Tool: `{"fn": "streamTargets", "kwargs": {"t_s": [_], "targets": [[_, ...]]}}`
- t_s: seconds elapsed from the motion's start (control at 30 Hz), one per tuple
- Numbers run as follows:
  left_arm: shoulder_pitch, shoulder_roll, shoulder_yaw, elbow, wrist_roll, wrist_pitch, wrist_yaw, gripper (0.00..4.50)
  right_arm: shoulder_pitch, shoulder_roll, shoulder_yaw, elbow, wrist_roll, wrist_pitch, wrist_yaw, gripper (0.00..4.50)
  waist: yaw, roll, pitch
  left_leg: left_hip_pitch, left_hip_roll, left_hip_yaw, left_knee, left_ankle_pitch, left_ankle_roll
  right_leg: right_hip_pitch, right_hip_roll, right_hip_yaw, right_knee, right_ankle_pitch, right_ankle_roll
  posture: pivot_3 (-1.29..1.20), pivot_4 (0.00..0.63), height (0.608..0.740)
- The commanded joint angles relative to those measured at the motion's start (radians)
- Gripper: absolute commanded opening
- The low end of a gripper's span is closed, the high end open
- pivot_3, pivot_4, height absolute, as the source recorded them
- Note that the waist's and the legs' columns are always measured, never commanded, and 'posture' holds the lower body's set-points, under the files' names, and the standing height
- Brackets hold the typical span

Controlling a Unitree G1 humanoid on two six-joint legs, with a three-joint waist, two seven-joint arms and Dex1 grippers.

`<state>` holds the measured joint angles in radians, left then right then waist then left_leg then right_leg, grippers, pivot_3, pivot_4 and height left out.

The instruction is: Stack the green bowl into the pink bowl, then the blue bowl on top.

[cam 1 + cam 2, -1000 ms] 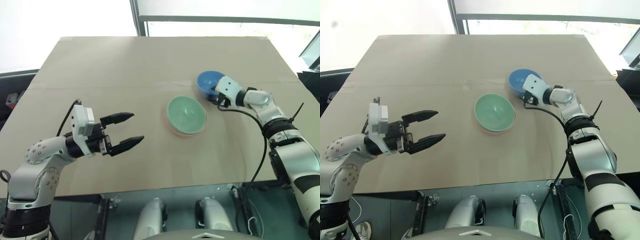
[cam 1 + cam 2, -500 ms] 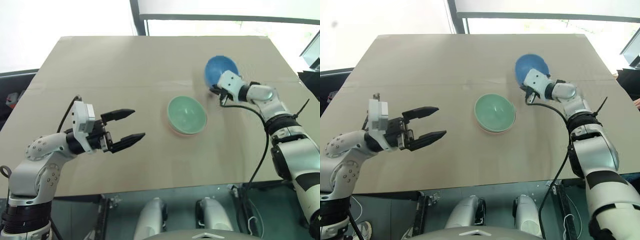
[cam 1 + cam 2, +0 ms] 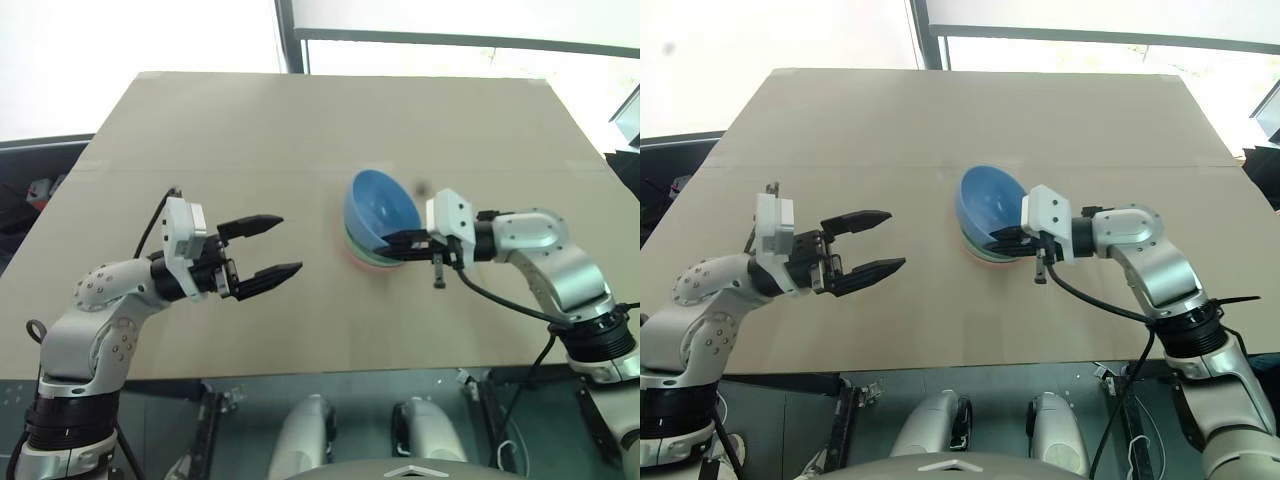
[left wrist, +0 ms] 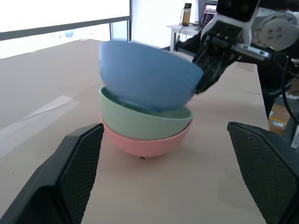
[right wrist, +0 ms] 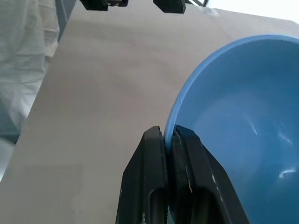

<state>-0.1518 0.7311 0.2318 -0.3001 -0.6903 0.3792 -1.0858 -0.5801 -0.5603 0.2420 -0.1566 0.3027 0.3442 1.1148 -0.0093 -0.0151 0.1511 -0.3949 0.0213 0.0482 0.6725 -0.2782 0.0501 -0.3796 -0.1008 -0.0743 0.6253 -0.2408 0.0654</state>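
The pink bowl [image 4: 144, 143] stands on the table with the green bowl [image 4: 140, 120] nested inside it. Over both hangs the blue bowl [image 3: 380, 206], tilted, with its lower side down in the green bowl. My right gripper [image 5: 167, 134] is shut on the blue bowl's rim, pinching it from the right side, as the head views show it [image 3: 398, 240]. My left gripper [image 3: 291, 243] hovers open to the left of the stack, a hand's width away, fingers pointing at it with nothing between them.
The stack sits near the middle of a tan table [image 3: 250, 140]. The table's front edge [image 3: 300, 372] runs just before both arms. A seam [image 3: 200, 168] crosses the tabletop behind the bowls. A desk with a bottle [image 4: 186, 14] stands beyond the table.
My right gripper carried the blue bowl from the far right of the table left and down onto the green bowl. The left arm stayed about where it was; the camera shifted a little.
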Motion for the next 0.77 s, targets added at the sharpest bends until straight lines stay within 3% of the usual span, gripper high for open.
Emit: {"fn": "streamTargets", "kwargs": {"t_s": [0.03,0.17,0.3,0.5,0.77], "targets": [[-0.025,0.001,0.008,-0.004,-0.001,-0.019,-0.001,4.5,-0.035,0.013,-0.014,0.012,-0.012,-0.014,-0.023,1.56,0.0,0.0,0.0,0.0,0.0,0.0,0.0,0.0,0.0,0.0,0.0,0.0,0.0,0.0,0.0,0.0,0.15,0.74],[-0.013,0.002,0.023,-0.02,-0.01,-0.011,0.012,4.5,-0.039,0.007,-0.035,0.013,-0.033,-0.037,-0.046,3.21,0.0,0.0,0.0,-0.002,0.0,0.0,-0.001,0.0,0.0,0.0,0.001,0.0,-0.001,0.0,0.0,0.0,0.15,0.74],[0.012,-0.003,0.038,-0.044,-0.011,-0.002,0.053,4.5,0.004,-0.034,-0.113,-0.04,0.042,0.023,-0.041,3.21,0.003,0.0,0.0,-0.003,0.0,0.0,-0.002,0.0,0.0,-0.001,0.0,-0.001,-0.001,0.0,0.0,0.0,0.15,0.74],[0.108,-0.005,0.061,-0.111,0.077,-0.027,0.175,4.5,0.229,-0.194,-0.387,-0.159,0.185,0.164,-0.067,3.21,0.025,0.0,0.0,-0.003,0.0,0.0,-0.002,0.0,0.001,0.0,0.0,-0.001,-0.002,0.0,0.0,0.0,0.15,0.74],[0.201,0.048,0.156,-0.159,-0.013,0.031,0.133,4.5,0.489,-0.344,-0.61,-0.229,0.231,0.224,-0.066,3.21,0.021,0.0,0.0,0.0,0.001,0.002,-0.001,0.0,0.001,0.0,0.0,0.002,-0.002,0.0,0.0,0.0,0.15,0.74]]}}
